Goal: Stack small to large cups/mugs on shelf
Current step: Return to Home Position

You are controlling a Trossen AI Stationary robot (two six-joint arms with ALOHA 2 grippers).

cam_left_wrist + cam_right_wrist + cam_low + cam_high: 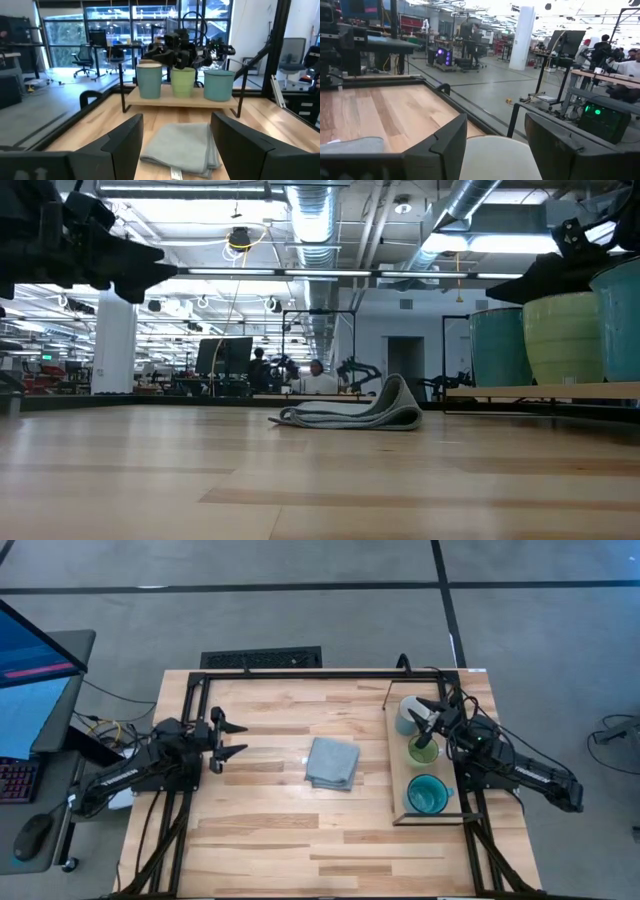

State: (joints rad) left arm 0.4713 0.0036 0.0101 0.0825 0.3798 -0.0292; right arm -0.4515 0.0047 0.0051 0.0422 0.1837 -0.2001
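Three mugs stand upright in a row on the shelf (399, 776) at the table's right: blue-grey mug (406, 714) farthest, light green mug (422, 751) in the middle, teal mug (428, 796) nearest. My right gripper (426, 720) hovers open just above the blue-grey and green mugs. In the right wrist view the blue-grey mug's rim (500, 159) shows below the spread fingers of the right gripper (495, 131). The left wrist view shows the same row: blue-grey mug (149, 81), green mug (183, 83), teal mug (218, 86). My left gripper (231, 739) waits open above the table's left side.
A folded grey-blue cloth (332, 763) lies at the table's middle, between the arms. A black frame (300, 674) borders the table's far and left edges. The shelf stands on thin black wire legs (123, 95). Bare wood lies toward the near edge. People sit far behind in the room.
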